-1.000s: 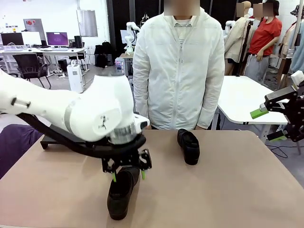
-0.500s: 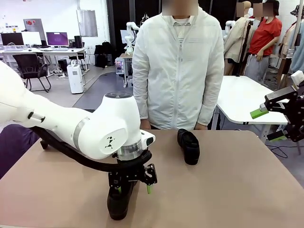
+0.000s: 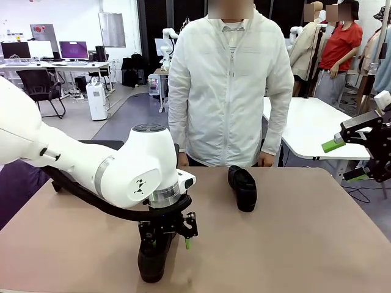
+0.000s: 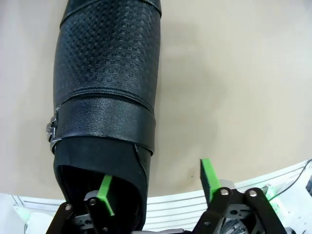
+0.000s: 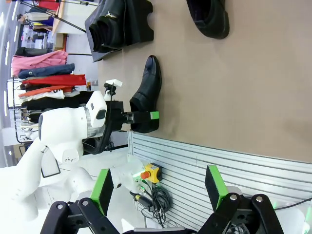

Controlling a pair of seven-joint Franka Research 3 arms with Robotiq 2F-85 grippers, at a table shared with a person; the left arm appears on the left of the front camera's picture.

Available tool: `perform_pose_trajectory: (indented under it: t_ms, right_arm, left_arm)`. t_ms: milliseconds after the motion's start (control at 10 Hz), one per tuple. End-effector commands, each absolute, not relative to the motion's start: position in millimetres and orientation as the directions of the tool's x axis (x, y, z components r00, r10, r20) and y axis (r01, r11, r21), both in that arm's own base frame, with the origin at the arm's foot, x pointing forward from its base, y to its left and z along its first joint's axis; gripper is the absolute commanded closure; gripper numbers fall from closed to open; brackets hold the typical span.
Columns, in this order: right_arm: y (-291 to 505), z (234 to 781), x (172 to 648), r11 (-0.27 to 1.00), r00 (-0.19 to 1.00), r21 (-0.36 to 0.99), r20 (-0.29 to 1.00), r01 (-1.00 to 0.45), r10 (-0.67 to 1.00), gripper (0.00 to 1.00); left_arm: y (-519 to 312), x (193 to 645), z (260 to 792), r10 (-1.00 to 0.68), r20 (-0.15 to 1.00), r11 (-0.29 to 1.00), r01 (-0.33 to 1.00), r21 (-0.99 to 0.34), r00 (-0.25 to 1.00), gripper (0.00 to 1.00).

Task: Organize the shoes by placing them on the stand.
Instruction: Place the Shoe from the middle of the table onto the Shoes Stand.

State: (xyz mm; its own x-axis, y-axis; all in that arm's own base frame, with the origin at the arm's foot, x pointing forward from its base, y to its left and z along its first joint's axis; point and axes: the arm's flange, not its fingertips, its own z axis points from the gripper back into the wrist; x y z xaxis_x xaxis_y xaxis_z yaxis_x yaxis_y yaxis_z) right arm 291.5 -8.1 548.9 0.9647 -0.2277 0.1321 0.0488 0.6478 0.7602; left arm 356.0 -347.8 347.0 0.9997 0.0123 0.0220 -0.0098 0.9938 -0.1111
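The left gripper (image 3: 170, 243) has just come down over the nearest shoe (image 3: 153, 262) and is straddling its heel wall, jaws narrowing but not yet gripping, so pickup is beginning. A second shoe (image 3: 242, 188) is lying mid-table. The stand (image 5: 141, 24) is waiting farther off. The right gripper (image 3: 344, 162) is hanging wide open, empty.

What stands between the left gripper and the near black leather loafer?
Nothing visible. The left gripper straddles the black leather loafer's side wall near the heel: one green pad inside the opening, the other outside.
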Motion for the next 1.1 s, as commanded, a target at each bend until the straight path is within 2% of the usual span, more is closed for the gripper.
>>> perform_pose_trajectory:
  t_ms: [0,200,700,1000]
  right_arm:
    - [-10,550,294,0.639,0.966,0.769,0.149,0.021,-0.211,0.00]
    - [-10,550,294,0.639,0.966,0.769,0.149,0.021,-0.211,0.00]
    - [-10,550,294,0.639,0.966,0.769,0.149,0.021,-0.211,0.00]
    - [-10,550,294,0.639,0.966,0.769,0.149,0.021,-0.211,0.00]
  left_arm:
    - [-352,356,346,0.021,0.049,0.996,-0.017,-0.089,0.999,1.00]
    - [-354,357,345,0.019,0.051,0.999,-0.016,-0.050,0.999,1.00]
    - [-351,357,349,0.018,0.032,0.999,-0.016,-0.051,0.999,1.00]
    - [-324,350,392,-0.051,0.033,0.997,0.053,-0.063,0.998,1.00]
